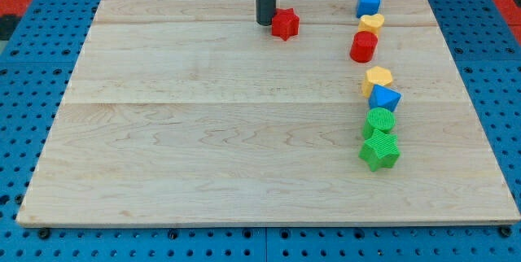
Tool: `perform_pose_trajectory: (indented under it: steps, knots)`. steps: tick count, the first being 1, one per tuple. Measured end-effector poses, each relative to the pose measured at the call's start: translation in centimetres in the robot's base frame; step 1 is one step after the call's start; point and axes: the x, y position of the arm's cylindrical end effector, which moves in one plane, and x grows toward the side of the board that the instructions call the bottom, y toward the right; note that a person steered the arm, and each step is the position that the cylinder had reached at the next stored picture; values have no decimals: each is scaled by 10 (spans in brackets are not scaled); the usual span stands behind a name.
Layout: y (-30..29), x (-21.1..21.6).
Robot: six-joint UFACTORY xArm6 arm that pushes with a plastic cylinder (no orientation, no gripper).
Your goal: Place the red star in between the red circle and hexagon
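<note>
Tip: our tip (264, 23) sits on the counter (203, 132) near the view's top, a bit right of centre; rod comes straight down from the top edge.
Pincer: we have none, just the rod, so no spread/pressed state to tell.
Red star: red star (285, 24) is just right of our tip, touching or nearly so; can't tell which.
Red circle: red circle (363, 47) lies well to the right of our tip and slightly lower in the view.
Hexagon: yellow hexagon (378, 77) is right of our tip & further down, just below the red circle, small gap between them.
Star vs. target: star is well apart from the circle/hexagon pair, to their left and higher in the view.
Others near circle: yellow heart (372, 24) touches the red circle's top; blue cube (368, 2) just above the heart, both far right of our tip.
Lower column: blue triangle (384, 98) sits against the hexagon's lower side; green circle (380, 121) under it; green star (379, 151) lowest, touching the green circle. All far right of and below our tip.
</note>
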Motion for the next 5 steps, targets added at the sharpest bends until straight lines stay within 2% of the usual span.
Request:
perform_pose_trajectory:
  steps: [1,3,4,5]
  knots:
    - [-1,-26]
    - [41,64]
    - [42,72]
    - [21,54]
